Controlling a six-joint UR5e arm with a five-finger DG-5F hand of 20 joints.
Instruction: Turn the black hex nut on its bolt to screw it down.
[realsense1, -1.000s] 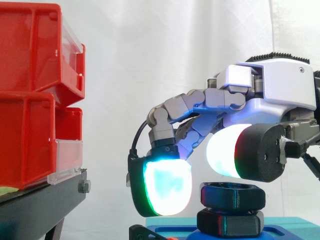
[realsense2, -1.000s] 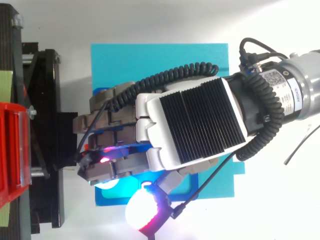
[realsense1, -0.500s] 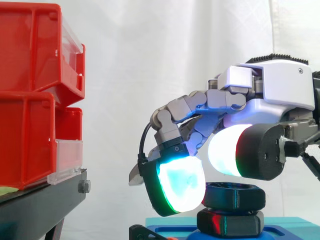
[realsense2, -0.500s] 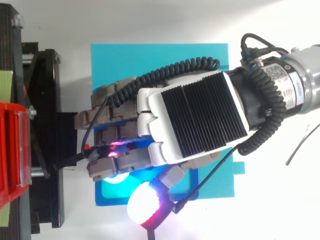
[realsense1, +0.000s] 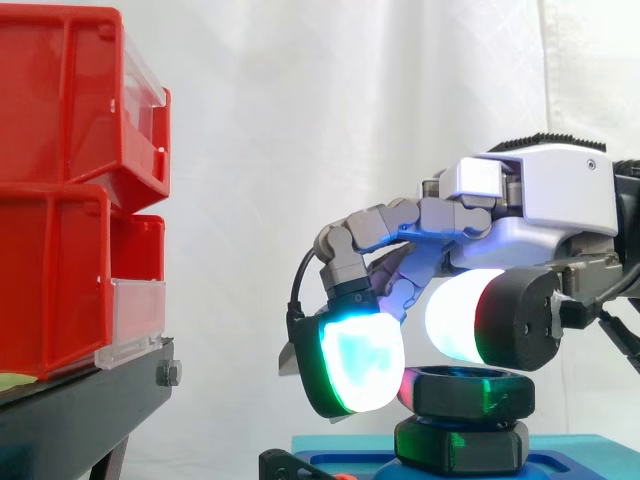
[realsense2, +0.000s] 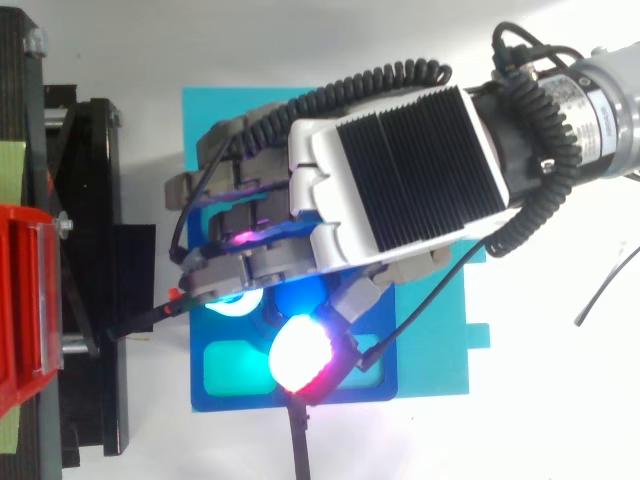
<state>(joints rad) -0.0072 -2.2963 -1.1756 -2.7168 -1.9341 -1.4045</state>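
1. Side view: black hex nut (realsense1: 470, 392) sits lower right of frame, flat, stacked right on top of a second black hex piece (realsense1: 460, 447). Can't tell if that one is the bolt head or another nut. Bolt shank is hidden.
2. Stack stands on a blue base (realsense2: 232, 375) over a teal plate (realsense2: 300, 110), lower centre in top view.
3. Handling, my guess: the nut is rigid and light, prob. plastic, w/ smooth, slightly glossy flats, so pads may slip. Not fragile. Thread could bind if pushed off-axis.
4. Where to hold: opposite side flats, pads low on the flanks, not on the top face. Keep pressure sideways and turn about the vertical axis.
5. Hand (realsense1: 540, 195) is above the nut w/ fingers curled down. The cyan pad (realsense1: 352, 362) lies against the nut's left flank.
6. The white thumb pad (realsense1: 458, 318) rests just over the top rim.
7. Reads as closed in on the nut, but the grip looks partial, since the thumb is high rather than on a flat.
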